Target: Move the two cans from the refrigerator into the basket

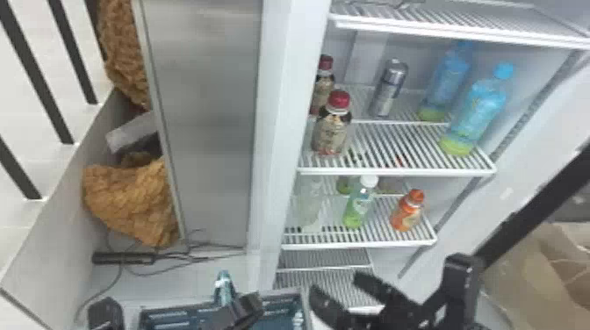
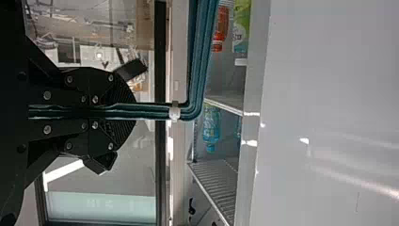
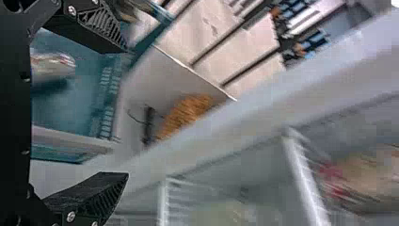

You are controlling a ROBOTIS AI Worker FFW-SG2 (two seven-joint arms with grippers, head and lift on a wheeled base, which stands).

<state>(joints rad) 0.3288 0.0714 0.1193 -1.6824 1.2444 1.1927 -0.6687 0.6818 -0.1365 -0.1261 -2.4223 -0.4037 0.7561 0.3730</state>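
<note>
Apparently you are between cans: a silvery, blurred thing [image 3: 51, 66] that looks like the first one lies in the basket [image 1: 175, 312], and you have the other can [image 1: 387, 90] upright on the upper of the bottle shelves [image 1: 397, 171] in the refrigerator [image 1: 287, 87], between the red-capped bottles [image 1: 332, 127] and the blue ones [image 1: 476, 114]. Your left gripper [image 2: 131, 111] is clamped on the basket, so keep that hold steady. Your right gripper [image 3: 124, 112] is spread wide with nothing between its fingers, near the basket. Next, you likely need to raise it to that shelf, pass between the bottles without knocking them, close around the can's body, then bring it out over the basket.
</note>
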